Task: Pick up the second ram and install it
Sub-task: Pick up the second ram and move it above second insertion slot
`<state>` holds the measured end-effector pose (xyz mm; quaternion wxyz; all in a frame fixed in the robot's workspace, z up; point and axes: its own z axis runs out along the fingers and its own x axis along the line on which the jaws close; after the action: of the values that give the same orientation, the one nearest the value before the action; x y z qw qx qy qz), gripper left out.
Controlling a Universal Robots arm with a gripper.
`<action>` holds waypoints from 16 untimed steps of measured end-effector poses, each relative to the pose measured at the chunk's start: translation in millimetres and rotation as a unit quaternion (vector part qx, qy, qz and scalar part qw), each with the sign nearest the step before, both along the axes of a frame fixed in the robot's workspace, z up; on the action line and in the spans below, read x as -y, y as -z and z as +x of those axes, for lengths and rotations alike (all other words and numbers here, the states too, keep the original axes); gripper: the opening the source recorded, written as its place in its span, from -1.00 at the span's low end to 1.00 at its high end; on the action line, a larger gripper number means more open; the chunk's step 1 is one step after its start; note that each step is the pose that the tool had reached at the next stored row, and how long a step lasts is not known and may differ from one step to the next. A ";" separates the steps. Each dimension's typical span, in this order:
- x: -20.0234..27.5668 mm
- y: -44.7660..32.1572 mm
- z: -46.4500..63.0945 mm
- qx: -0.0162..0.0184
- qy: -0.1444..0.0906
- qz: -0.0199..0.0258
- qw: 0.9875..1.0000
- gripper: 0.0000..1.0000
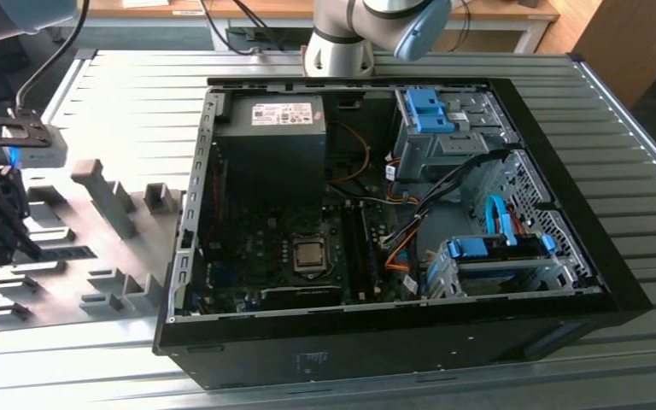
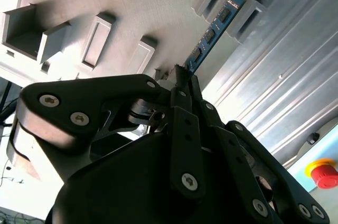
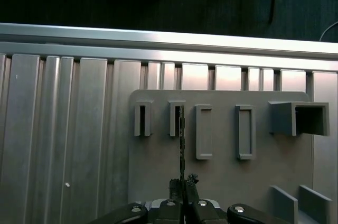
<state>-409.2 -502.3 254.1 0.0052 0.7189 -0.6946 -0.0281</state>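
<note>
The second ram (image 2: 211, 34) is a narrow blue-green board with black chips, lying between grey fixture blocks (image 2: 248, 15). In the first wrist view it shows edge-on as a thin dark line (image 3: 181, 139) reaching to a fixture slot. My gripper (image 2: 179, 78) is shut on its near end, fingertips (image 3: 174, 184) pressed against the board's two faces. In the exterior view the gripper (image 1: 9, 248) hangs over the fixture plate at the exterior view's far left, with the ram (image 1: 72, 252) a dark strip beside it.
A grey fixture plate (image 1: 112, 256) with several raised blocks lies on the ribbed metal table (image 1: 601, 94). The open computer case (image 1: 556, 213) with motherboard (image 1: 294, 248) fills the middle. A red stop button (image 2: 323, 174) sits by the table edge.
</note>
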 end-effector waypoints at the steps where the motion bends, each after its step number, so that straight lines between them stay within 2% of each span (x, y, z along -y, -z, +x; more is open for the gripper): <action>1: 0.0 -1.1 0.0 0.000 0.000 0.000 1.000 -0.73; 16: 0.0 -20.6 0.0 0.000 0.000 0.000 1.000 -0.73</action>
<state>-409.2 -502.3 274.7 0.0052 0.7189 -0.6945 -0.0281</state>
